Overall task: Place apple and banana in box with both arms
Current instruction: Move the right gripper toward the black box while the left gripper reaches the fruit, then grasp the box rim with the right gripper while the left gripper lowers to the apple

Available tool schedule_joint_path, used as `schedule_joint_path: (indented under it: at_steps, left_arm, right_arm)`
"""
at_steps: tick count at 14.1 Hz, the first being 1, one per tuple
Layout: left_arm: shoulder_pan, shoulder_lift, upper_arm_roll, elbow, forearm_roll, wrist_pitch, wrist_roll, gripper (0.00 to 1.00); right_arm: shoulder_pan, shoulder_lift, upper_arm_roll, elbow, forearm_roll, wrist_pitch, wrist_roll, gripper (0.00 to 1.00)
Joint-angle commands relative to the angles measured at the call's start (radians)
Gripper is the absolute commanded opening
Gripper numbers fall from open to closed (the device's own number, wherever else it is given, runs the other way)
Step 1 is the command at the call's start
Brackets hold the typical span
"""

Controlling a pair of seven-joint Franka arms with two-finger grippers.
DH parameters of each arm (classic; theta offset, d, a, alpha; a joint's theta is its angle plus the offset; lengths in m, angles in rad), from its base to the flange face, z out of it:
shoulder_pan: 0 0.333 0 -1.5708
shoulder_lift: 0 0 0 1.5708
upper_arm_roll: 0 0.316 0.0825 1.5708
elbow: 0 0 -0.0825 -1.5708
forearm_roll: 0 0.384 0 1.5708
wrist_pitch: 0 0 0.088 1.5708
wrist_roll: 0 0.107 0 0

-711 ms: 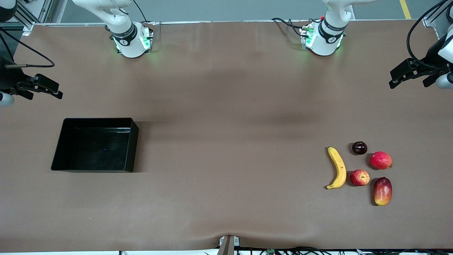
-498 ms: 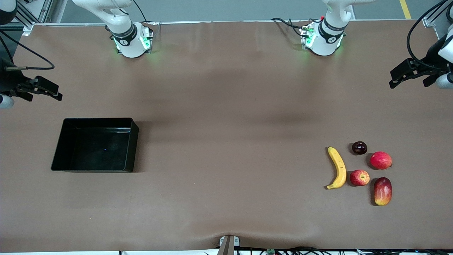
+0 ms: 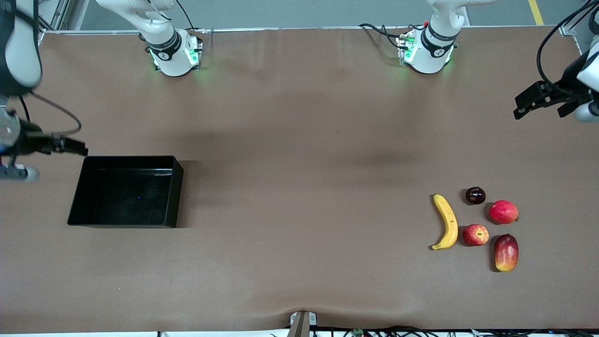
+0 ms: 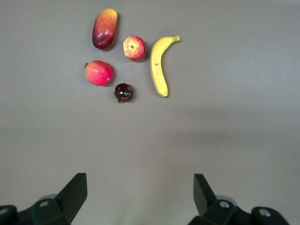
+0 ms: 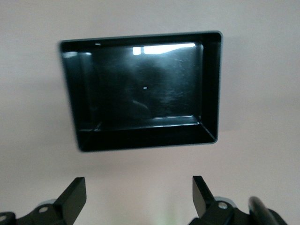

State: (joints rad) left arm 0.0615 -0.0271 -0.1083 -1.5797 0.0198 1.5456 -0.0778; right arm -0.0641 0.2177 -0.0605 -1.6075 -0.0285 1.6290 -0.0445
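The black box (image 3: 178,187) lies empty toward the right arm's end of the table and also shows in the right wrist view (image 5: 210,84). The yellow banana (image 3: 447,222) and the small red apple (image 3: 475,234) lie side by side toward the left arm's end. Both show in the left wrist view, the banana (image 4: 158,65) and the apple (image 4: 134,48). My right gripper (image 3: 75,149) is open and empty over the table beside the box's rim. My left gripper (image 3: 517,107) is open and empty over the table's end, well apart from the fruit.
Three other fruits lie by the apple: a red-and-yellow mango (image 3: 506,252), a pinkish-red round fruit (image 3: 503,211) and a small dark fruit (image 3: 475,195). The two arm bases (image 3: 175,54) (image 3: 426,51) stand at the table's edge farthest from the front camera.
My right gripper has swung from over bare table to just beside the box's rim, and its arm now shows at the view's corner. My left gripper has barely shifted.
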Motion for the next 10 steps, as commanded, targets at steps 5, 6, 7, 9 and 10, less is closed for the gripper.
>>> schedule_joint_path:
  at_steps: [5, 6, 7, 9, 10]
  left_arm:
    - [0.046, 0.266, -0.002, 0.02, 0.071, 0.247, 0.064, 1.0]
    - [0.064, 0.309, -0.002, 0.021, 0.071, 0.308, 0.084, 1.0]
    - [0.083, 0.358, -0.004, 0.026, 0.069, 0.376, 0.092, 1.0]
    - [0.084, 0.448, -0.004, 0.03, 0.068, 0.503, 0.092, 1.0]
    - [0.074, 0.484, -0.004, 0.033, 0.068, 0.545, 0.083, 1.0]
  right_arm:
    - [-0.134, 0.153, 0.007, -0.166, -0.065, 0.434, -0.147, 1.0]
    - [-0.138, 0.176, 0.007, -0.17, -0.064, 0.477, -0.164, 1.0]
    - [-0.14, 0.199, 0.007, -0.169, -0.064, 0.5, -0.166, 1.0]
    - [-0.157, 0.23, 0.007, -0.17, -0.064, 0.525, -0.166, 1.0]
    - [-0.17, 0.25, 0.008, -0.172, -0.062, 0.525, -0.167, 1.0]
